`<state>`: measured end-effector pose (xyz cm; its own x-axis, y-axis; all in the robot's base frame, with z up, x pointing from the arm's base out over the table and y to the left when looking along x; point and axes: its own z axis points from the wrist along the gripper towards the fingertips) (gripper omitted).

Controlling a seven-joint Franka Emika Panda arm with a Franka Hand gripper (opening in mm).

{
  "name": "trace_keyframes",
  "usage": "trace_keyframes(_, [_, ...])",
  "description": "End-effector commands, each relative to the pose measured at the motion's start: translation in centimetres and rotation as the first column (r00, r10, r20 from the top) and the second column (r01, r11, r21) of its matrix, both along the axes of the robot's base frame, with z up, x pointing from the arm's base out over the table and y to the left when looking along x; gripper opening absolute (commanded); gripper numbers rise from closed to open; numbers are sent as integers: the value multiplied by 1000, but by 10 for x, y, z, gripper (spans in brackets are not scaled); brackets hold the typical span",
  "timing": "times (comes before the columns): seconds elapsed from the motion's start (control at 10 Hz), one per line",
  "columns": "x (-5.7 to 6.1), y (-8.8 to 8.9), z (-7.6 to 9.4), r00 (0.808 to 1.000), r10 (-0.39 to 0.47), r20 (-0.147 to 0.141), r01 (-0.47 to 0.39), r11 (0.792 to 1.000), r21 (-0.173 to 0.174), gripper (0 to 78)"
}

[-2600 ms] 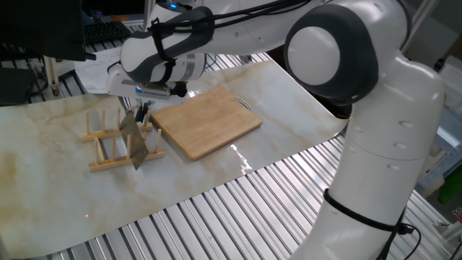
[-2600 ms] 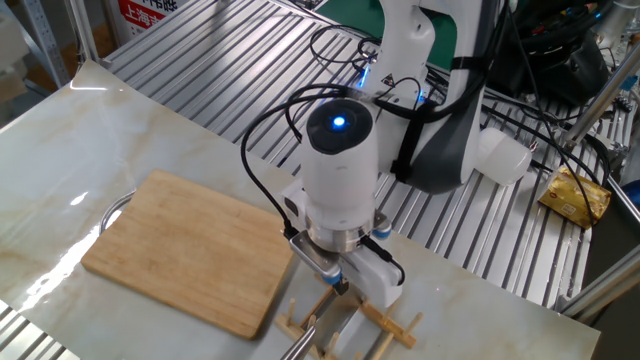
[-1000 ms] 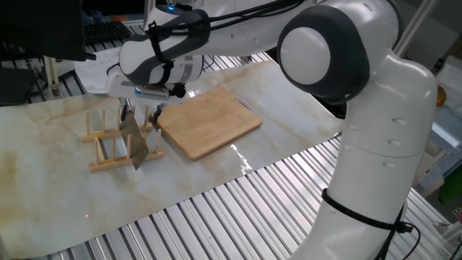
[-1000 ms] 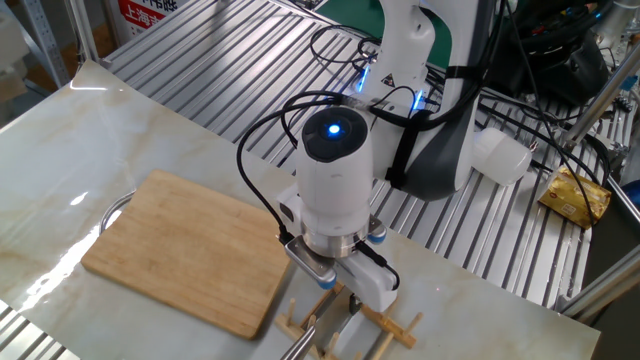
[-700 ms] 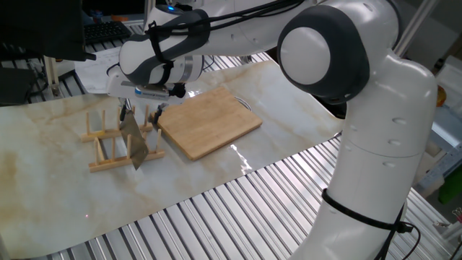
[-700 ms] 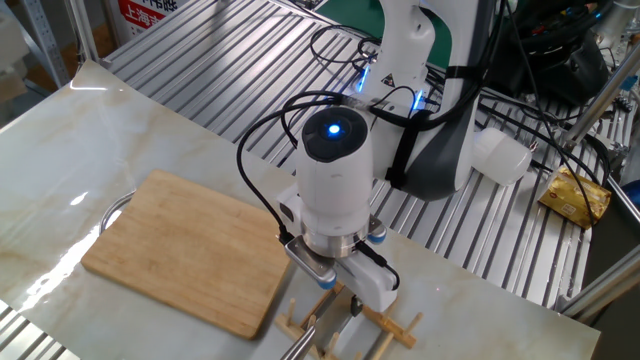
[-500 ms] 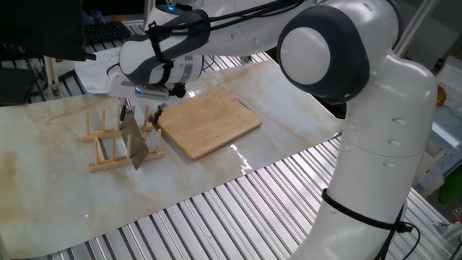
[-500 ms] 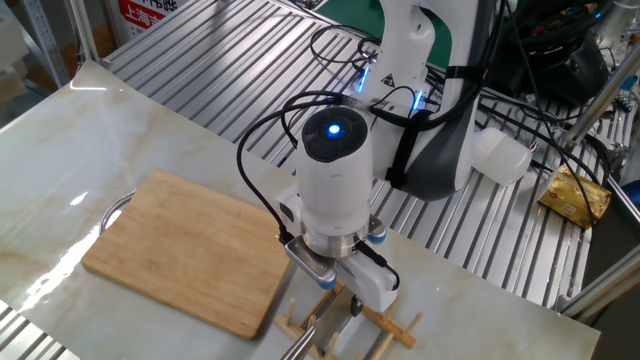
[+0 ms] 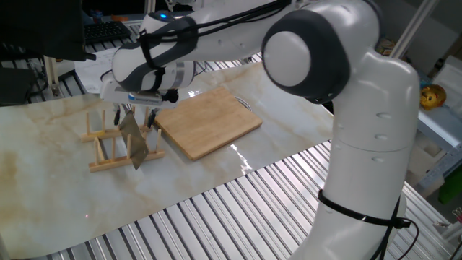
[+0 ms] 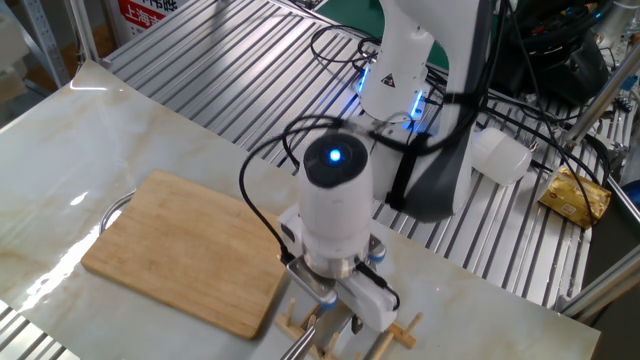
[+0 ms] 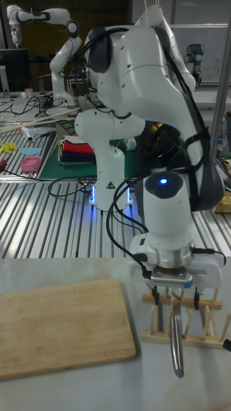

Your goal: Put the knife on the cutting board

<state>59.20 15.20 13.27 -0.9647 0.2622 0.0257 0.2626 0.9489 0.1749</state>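
The knife (image 9: 133, 141) stands on edge in the wooden peg rack (image 9: 115, 148), its grey blade leaning between the dowels. The gripper (image 9: 134, 115) hangs right over its blade, fingers (image 11: 155, 293) spread apart on either side and not clamped. Just beside the rack lies the cutting board (image 9: 206, 121), flat and bare, its metal loop on the far edge. Both rest on a pale marble-patterned counter (image 9: 43, 166) laid over a bed of ribbed metal slats (image 9: 238, 217). Beyond, the tall fixed view shows a lab bench with a second robot arm (image 11: 48, 26), cables and coloured clutter.
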Motion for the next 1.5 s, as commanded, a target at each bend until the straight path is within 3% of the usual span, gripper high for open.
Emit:
trace_keyframes(0.1, [6, 6, -8, 1000, 10, 7, -10, 1000, 5, 774])
trace_keyframes(0.9, [8, 9, -13, 999, 45, 3, -45, 999, 9, 774])
trace_keyframes(1.0, [8, 9, -13, 999, 46, 2, -46, 999, 10, 12])
trace_keyframes(1.5, [8, 9, -13, 999, 46, 2, -46, 999, 10, 12])
